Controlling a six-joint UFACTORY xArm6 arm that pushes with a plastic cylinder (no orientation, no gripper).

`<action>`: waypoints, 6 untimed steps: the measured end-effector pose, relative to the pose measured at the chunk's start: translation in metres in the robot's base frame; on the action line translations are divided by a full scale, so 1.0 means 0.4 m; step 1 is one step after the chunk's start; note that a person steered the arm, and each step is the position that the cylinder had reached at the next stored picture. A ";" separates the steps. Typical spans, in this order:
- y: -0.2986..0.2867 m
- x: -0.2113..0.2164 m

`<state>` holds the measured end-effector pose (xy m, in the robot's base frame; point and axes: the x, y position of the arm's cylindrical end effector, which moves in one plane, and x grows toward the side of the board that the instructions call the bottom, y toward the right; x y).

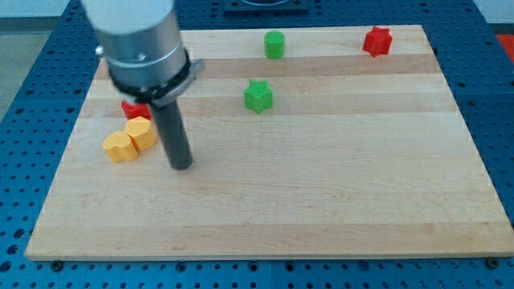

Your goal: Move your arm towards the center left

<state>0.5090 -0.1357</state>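
Note:
My tip is the lower end of a dark rod that comes down from the grey arm at the view's top left. It rests on the wooden board at the centre left. Two yellow blocks sit just to the left of it, touching each other: one nearer the rod, the other lower left. A red block lies right above them, partly hidden by the arm. There is a small gap between my tip and the nearer yellow block.
A green star-shaped block lies right of the arm at upper centre. A green cylinder-like block sits near the top edge. A red star-shaped block sits at the top right. Blue perforated table surrounds the board.

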 end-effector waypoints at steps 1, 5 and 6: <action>-0.105 0.068; -0.421 -0.047; -0.415 -0.093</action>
